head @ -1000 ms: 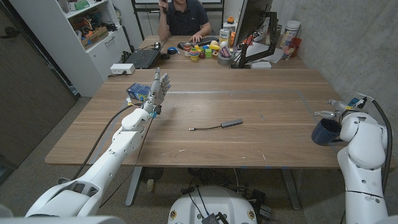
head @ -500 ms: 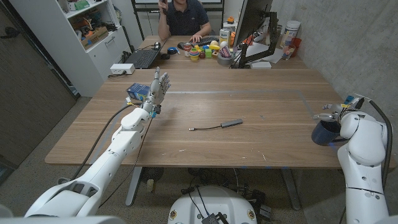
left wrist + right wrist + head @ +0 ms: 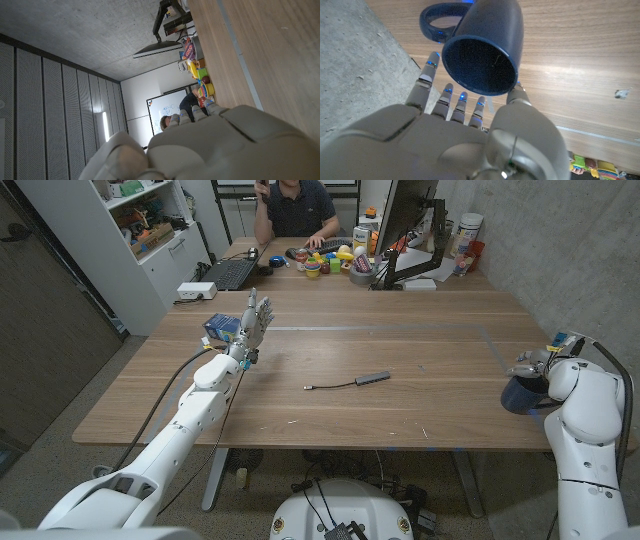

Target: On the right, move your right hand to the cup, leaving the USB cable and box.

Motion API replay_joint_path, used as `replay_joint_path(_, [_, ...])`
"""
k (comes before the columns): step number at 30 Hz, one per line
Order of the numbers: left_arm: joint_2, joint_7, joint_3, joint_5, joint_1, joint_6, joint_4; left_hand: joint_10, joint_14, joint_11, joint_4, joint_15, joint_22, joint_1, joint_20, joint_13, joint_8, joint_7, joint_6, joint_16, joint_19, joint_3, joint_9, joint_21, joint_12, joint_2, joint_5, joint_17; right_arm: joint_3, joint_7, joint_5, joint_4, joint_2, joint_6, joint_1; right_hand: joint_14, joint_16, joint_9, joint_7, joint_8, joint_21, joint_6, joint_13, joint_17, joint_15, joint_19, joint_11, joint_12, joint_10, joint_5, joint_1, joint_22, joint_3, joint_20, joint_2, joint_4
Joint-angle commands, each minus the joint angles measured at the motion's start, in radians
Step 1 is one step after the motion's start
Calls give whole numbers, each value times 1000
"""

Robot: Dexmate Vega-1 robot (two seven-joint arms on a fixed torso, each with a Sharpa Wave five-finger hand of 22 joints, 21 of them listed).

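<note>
The dark blue cup [image 3: 518, 394] stands at the table's right edge. My right hand [image 3: 531, 362] hovers just over it, fingers apart. In the right wrist view the cup [image 3: 482, 50] shows its open mouth, with its handle on the far side; my right hand [image 3: 455, 135] has its fingers [image 3: 448, 95] spread along one side of the rim and the thumb at the other, with no clear grip. The black USB cable [image 3: 350, 382] lies mid-table. The blue box [image 3: 221, 328] sits at the left, beside my raised, open left hand [image 3: 255, 320], whose back [image 3: 210, 145] shows in the left wrist view.
A person sits behind the far table [image 3: 300, 205], which carries a laptop [image 3: 228, 273], toys and a monitor [image 3: 405, 220]. A shelf unit [image 3: 150, 230] stands at the back left. A concrete wall runs close along the right side.
My right hand and forearm have shifted slightly to the right, closing in over the cup. The left arm, cable and box have not moved.
</note>
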Motion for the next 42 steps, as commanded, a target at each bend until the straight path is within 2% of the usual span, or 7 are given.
replay_joint_path(1, [5, 7, -2, 3, 5, 6, -13, -137, -150, -2, 2, 1, 5, 8, 0, 3, 3, -5, -133, -1, 2, -5, 3, -6, 6, 74, 6, 4, 6, 26, 15, 5, -4, -1, 6, 6, 1, 6, -5, 7, -4, 7, 5, 4, 4, 15, 8, 7, 3, -8, 13, -1, 11, 0, -5, 0])
replay_joint_path(18, [-1, 6, 2, 4, -2, 6, -3, -142, -151, -3, -1, 1, 4, 13, 0, 3, 2, -6, -138, -2, 3, -9, 3, -11, 5, 70, 6, 3, 9, 36, 20, 11, -15, -2, 10, 20, 1, 11, -5, 12, -4, 14, 12, 7, -2, 39, 6, 20, 15, -32, 13, -1, 14, -1, -6, 1])
replay_joint_path(26, [-4, 6, 3, 4, -7, 7, 3, -142, -151, -3, -1, 2, 4, 13, 0, 3, 2, -6, -138, -2, 3, -10, 3, -12, 5, 70, 7, 3, 9, 41, 25, 18, -15, -7, 17, 29, 2, 14, -5, 14, -5, 18, 14, 7, -6, 51, 15, 28, 26, -43, 15, -2, 16, -1, -5, 1])
replay_joint_path(42, [-11, 3, 4, 7, -16, 1, 19, -143, -151, -1, 1, 3, 5, 13, 0, 3, 3, -6, -139, -3, 6, -13, 3, -15, 5, 71, 7, 3, 10, 49, 37, 20, -20, -11, 25, 44, 2, 19, -5, 19, -7, 28, 19, 9, -11, 74, 17, 40, 36, -65, 6, -3, 16, 0, -5, 9])
